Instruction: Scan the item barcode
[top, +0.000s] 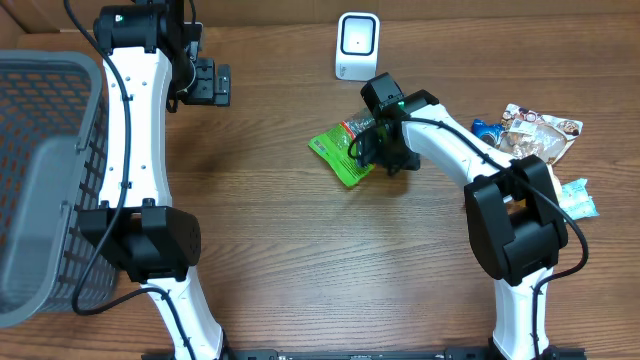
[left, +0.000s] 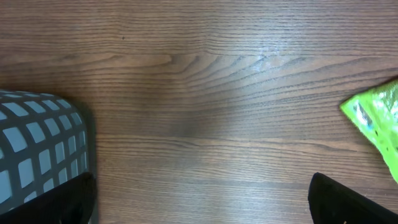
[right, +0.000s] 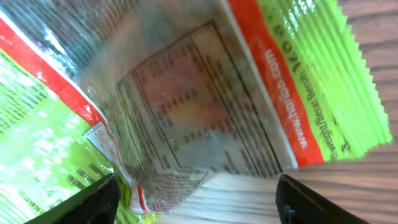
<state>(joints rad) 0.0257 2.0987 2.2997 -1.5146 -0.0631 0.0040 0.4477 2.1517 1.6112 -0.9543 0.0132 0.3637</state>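
Right fingers (right: 329, 202): spread wide, one at each lower corner of the wrist view, with bare wood showing between them and nothing clamped. The green snack packet (right: 186, 118) sits directly ahead of them, its clear printed back panel and red stripe facing the camera. Whether a fingertip touches the film cannot be told.

Location: the packet appears to lie on the table (top: 300, 270), near the white scanner (top: 357, 45), on the scanner's robot-facing side.

Left fingers (left: 348, 202): also wide apart and empty, hovering well to the left of the scanner, toward the grey basket (top: 40, 150).

Handling assessment: a thin, crinkly film pouch, judged light, soft and slippery. It is likely to buckle rather than hold its shape, and its contents may crush.

Recommended hold: the flat crimped end seam, pinched edge-on, leaving the printed panel uncovered. No barcode can be made out with certainty.
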